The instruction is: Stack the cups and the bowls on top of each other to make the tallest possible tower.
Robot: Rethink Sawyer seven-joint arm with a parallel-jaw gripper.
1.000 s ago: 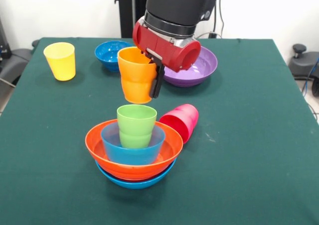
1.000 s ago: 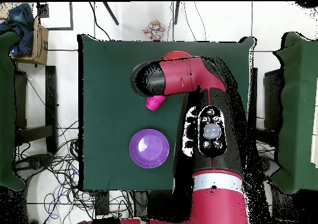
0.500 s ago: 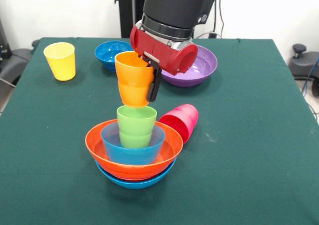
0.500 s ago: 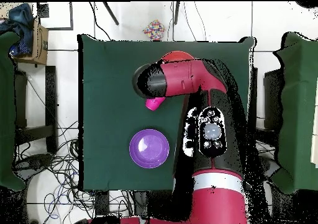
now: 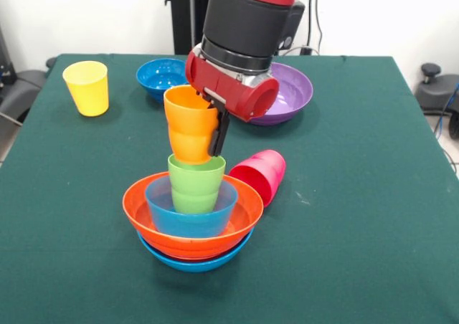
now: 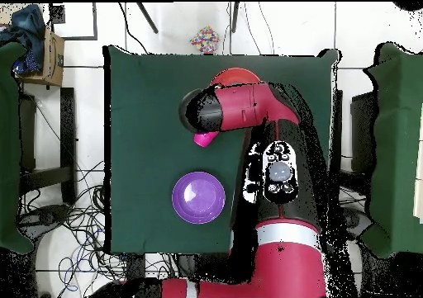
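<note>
Gripper (image 5: 215,127) grips the orange cup (image 5: 190,123) by its right wall, one black finger (image 5: 219,130) outside; cup tilted slightly, its base at or just inside the green cup (image 5: 196,180) rim, contact hard to tell. Green cup sits upright in small light-blue bowl (image 5: 191,213), inside orange bowl (image 5: 191,227), on larger light-blue bowl (image 5: 193,262), near centre of table (image 5: 358,195). Pink cup (image 5: 259,175) lies on its side just right of stack; yellow cup (image 5: 87,87) far left, dark-blue bowl (image 5: 161,77) and purple bowl (image 5: 287,94) at far side.
</note>
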